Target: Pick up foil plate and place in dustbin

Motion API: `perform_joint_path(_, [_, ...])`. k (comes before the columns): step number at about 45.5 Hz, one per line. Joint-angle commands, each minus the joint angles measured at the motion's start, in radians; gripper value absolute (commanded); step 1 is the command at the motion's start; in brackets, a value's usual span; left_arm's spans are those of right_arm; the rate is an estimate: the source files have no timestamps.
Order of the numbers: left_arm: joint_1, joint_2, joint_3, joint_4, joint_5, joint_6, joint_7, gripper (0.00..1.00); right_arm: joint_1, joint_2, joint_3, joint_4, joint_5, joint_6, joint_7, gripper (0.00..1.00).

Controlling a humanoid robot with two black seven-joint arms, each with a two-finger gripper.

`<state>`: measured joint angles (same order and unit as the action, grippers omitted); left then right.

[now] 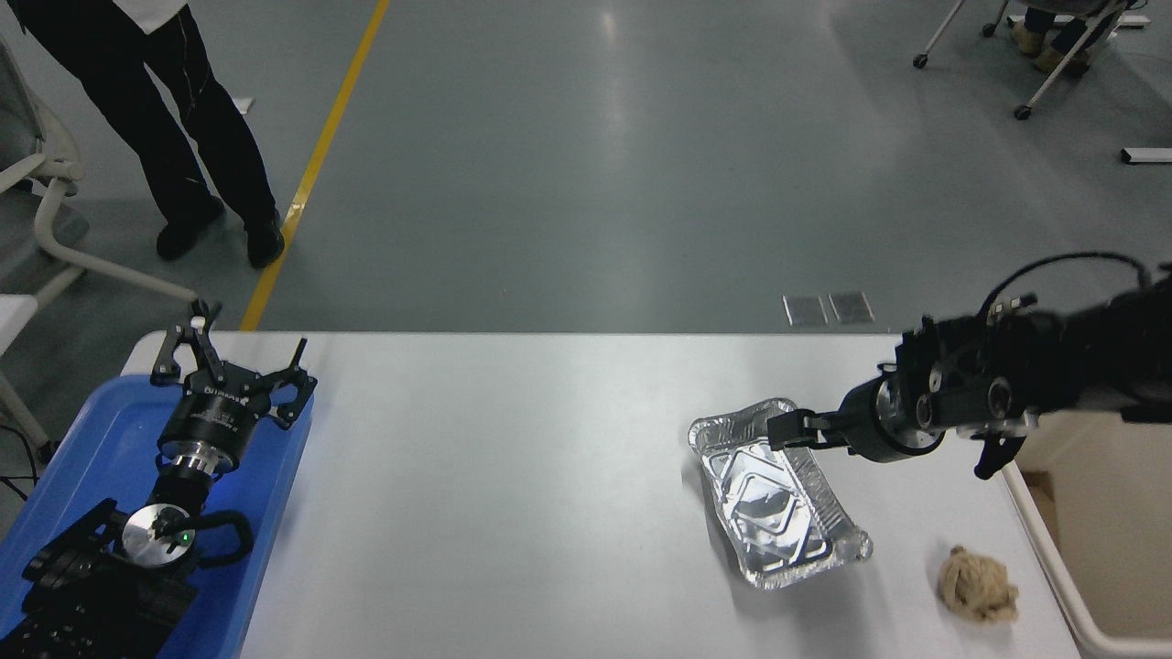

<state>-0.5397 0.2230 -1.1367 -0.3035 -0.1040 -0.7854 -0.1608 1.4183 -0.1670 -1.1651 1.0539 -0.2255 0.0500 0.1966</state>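
The foil plate (774,499) lies on the white table right of centre, shiny, with a ribbed rim and one end pointing away from me. My right gripper (789,429) comes in low from the right and is still above the plate's far right rim; the grip itself is too dark to read. The cream dustbin (1046,552) stands off the table's right edge, partly hidden behind my right arm. My left gripper (231,368) is parked open over the blue tray at the lower left.
A crumpled brown paper ball (978,584) lies on the table between the plate and the bin. A blue tray (92,430) sits at the left edge. A person's legs (183,119) stand beyond the table's far left corner, next to a white chair (50,183).
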Motion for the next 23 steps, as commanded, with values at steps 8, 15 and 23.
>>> perform_joint_path(8, [0.0,-0.001,0.0,0.0,0.0,0.0,0.001,0.99,-0.249,0.044,-0.004,-0.242,-0.136,-0.042,0.021,0.99])
perform_joint_path(15, [0.0,0.001,0.0,0.0,0.0,0.0,0.001,0.99,-0.292,0.06,-0.016,-0.301,-0.138,-0.039,0.014,0.87])
perform_joint_path(23, [0.0,-0.001,0.0,0.0,0.001,0.0,0.001,0.99,-0.291,0.06,-0.018,-0.308,-0.141,-0.039,0.012,0.31])
